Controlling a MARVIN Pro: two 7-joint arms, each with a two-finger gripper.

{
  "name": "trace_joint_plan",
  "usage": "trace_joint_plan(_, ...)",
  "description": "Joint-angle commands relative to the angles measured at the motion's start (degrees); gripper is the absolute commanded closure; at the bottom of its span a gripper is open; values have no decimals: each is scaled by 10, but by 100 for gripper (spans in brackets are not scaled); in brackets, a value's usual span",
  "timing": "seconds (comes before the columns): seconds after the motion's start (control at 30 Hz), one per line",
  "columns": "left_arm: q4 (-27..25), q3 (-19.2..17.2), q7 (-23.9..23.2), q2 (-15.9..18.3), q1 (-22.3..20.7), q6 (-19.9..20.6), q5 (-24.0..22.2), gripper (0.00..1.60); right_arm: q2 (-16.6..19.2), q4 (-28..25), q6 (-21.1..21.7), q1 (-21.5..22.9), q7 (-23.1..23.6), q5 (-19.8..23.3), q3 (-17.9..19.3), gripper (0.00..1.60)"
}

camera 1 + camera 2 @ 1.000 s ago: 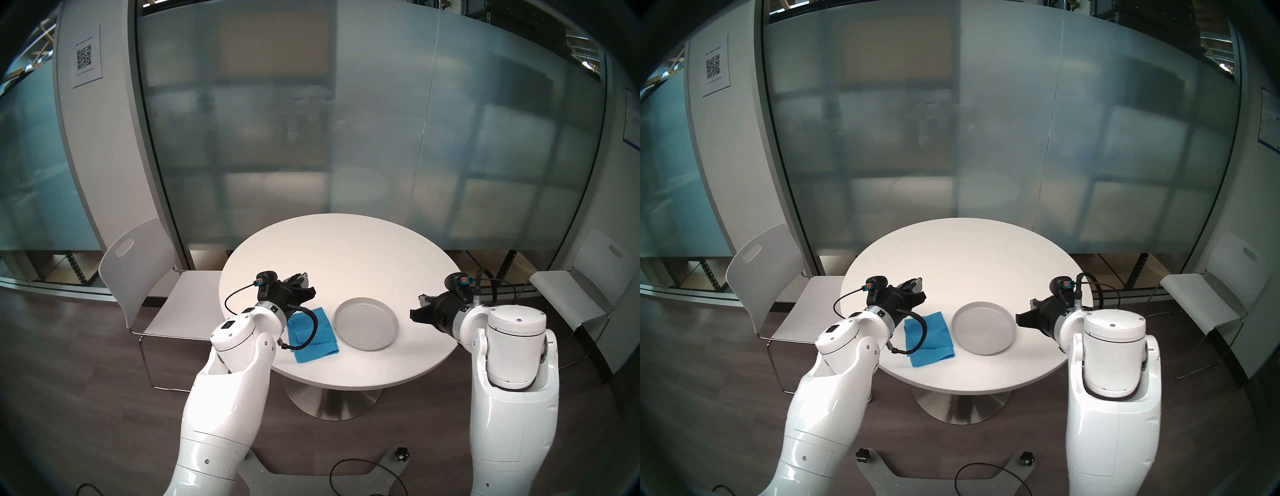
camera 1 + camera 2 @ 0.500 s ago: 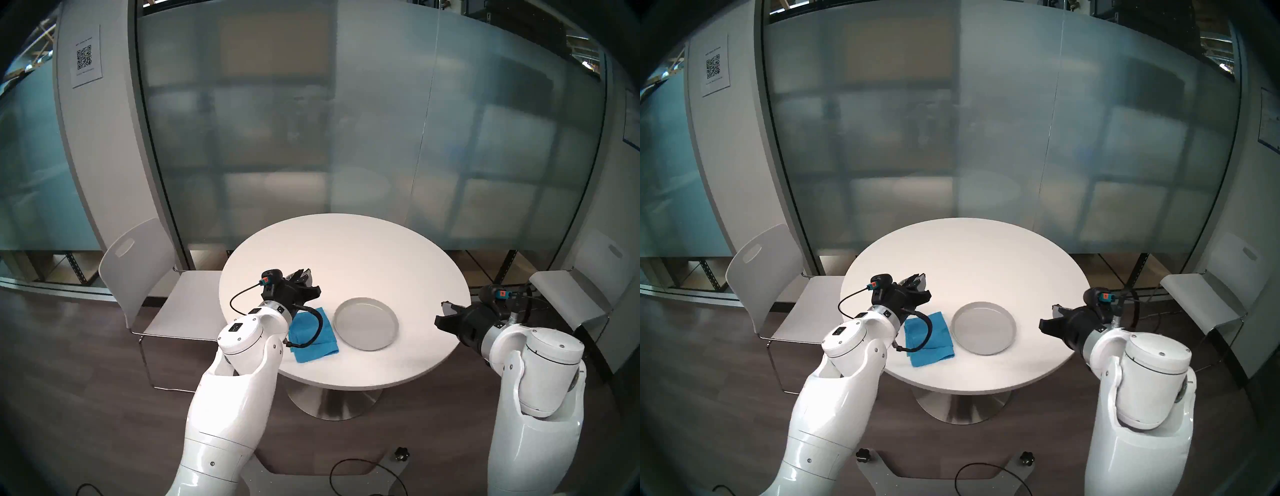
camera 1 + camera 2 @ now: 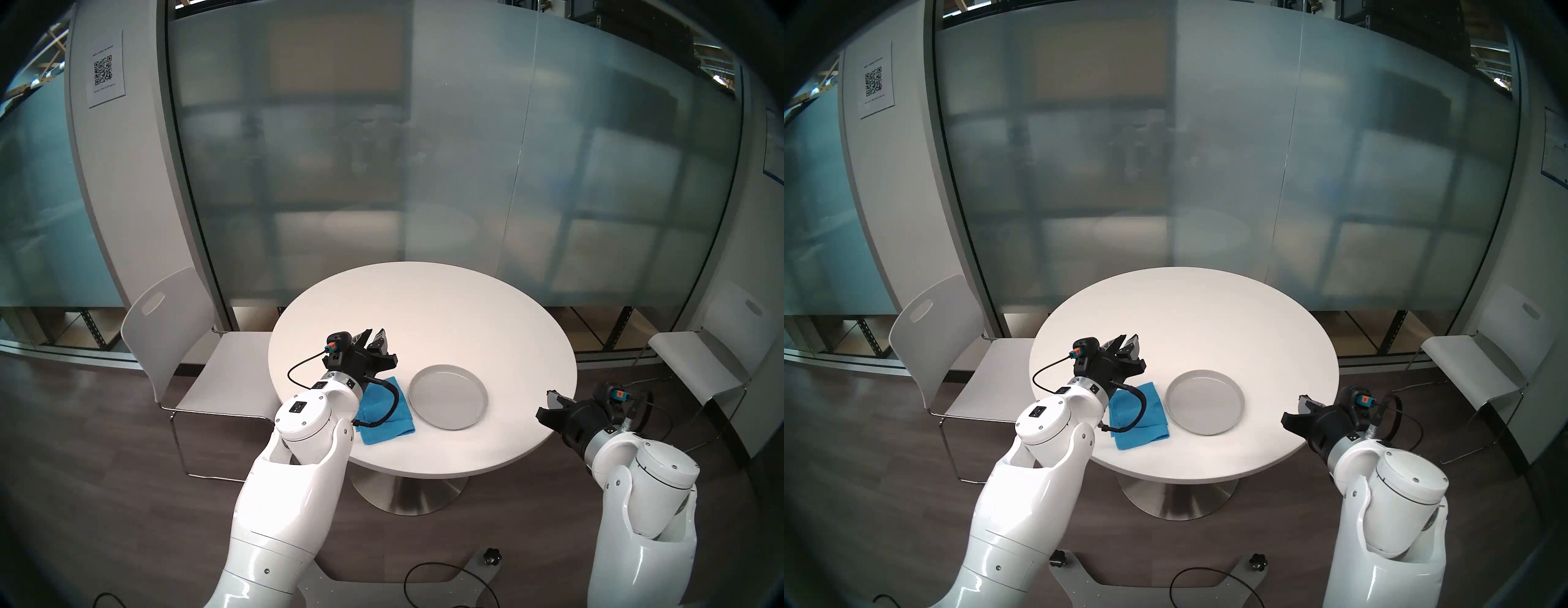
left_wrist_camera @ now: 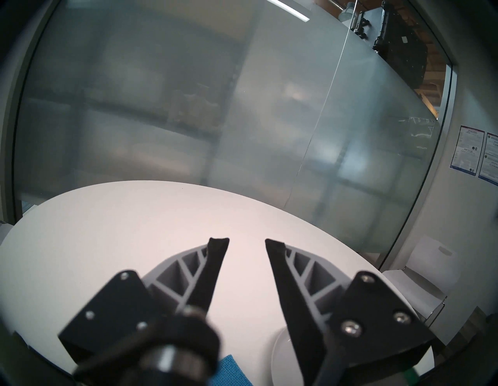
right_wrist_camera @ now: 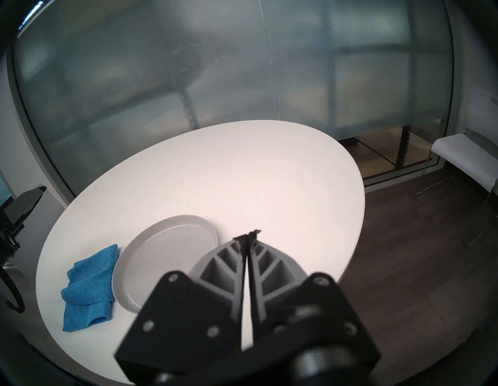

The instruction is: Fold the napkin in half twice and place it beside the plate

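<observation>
Black and ribbed grey, our left gripper [image 4: 246,242] stood with its fingers parted and bare table showing through the gap, nothing held. It hung level over the round white table [image 3: 424,305], well above it. Our left forearm and a looping black cable [image 3: 388,407] crossed in front of that cloth in the head views and hid part of it.

The bright blue napkin lay folded on the table, its layers a little uneven at the near edge, just beside the plate [image 3: 448,397] on our left; whether cloth and rim touched we could not tell. The light-grey plate sat empty near the table's front.

Our right gripper [image 5: 249,234] had its fingers pressed together on nothing, and hovered by the table's right edge, well apart from plate and napkin.

White chairs stood at either side, one on the left [image 3: 169,339] and one on the right [image 3: 700,365], with frosted glass panels [image 3: 382,148] behind.
</observation>
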Motion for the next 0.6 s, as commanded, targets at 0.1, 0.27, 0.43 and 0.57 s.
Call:
trace_joint_plan(0.1,-5,0,-5,-1,-4,-17,-5,57,5,24,-96,8,-11,5,-31,116)
trace_joint_plan(0.27,-7,-1,-5,0,-1,-17,-8,53,6,32,-109,8,-25,4,-39,108)
trace_joint_plan(0.43,-9,-1,-9,1,0,-14,-10,13,6,33,-118,6,-34,8,-42,3)
trace_joint_plan(0.57,-12,2,-13,2,2,-11,-13,0,7,34,-120,5,-36,9,-43,3)
